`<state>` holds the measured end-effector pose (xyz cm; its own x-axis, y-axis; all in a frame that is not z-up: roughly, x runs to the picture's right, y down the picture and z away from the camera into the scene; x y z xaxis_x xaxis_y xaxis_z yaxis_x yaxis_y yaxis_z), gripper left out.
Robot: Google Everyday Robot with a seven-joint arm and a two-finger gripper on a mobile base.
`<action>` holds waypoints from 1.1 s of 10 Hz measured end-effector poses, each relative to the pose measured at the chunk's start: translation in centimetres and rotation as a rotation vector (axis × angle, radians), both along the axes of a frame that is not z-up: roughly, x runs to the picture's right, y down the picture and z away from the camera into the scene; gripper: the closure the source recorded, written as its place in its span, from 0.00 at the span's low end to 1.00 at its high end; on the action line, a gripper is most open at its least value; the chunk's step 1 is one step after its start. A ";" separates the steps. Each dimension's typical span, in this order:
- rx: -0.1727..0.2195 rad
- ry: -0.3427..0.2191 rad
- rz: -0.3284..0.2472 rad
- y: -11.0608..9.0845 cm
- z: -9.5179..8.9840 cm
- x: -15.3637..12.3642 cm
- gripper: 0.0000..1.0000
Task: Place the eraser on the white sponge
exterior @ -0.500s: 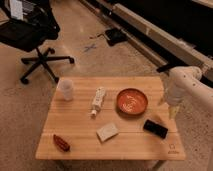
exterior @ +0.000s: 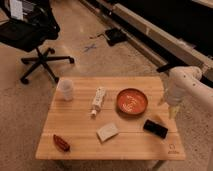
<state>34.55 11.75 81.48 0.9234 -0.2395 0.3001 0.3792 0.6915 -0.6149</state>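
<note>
We found the eraser (exterior: 155,128) lying flat on the wooden table (exterior: 80,125), near the front right corner as the camera saw it. It was a black block, set at a slight angle to the table edge. The gripper (exterior: 167,107) hung at the end of the white arm (exterior: 186,82), over the right-hand edge of the table and just beside the orange bowl (exterior: 132,101). Its two yellowish fingertips (exterior: 173,111) pointed down and stood apart, with nothing held between them. The eraser was not between the jaws. It lay nearer the camera than the gripper and a little to the left of it in the view, near but not touching. We could not tell how high the fingertips stood above the tabletop.

The white sponge (exterior: 107,132) lay on the table to the left of the eraser, well apart from it and in front of the bowl, with nothing on top of it. We also noted a white tube (exterior: 98,100) lying left of the bowl, a white cup (exterior: 65,89) standing upright near the back left corner, and a dark red oblong object (exterior: 61,143) near the front left corner. A black office chair (exterior: 30,30) stood on the floor behind the table.
</note>
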 end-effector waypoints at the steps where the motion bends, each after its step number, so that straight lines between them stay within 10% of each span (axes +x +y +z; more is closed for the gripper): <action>1: 0.000 0.000 0.000 0.0 0.0 0.0 0.38; 11: -0.012 0.004 -0.012 0.7 0.2 0.0 0.38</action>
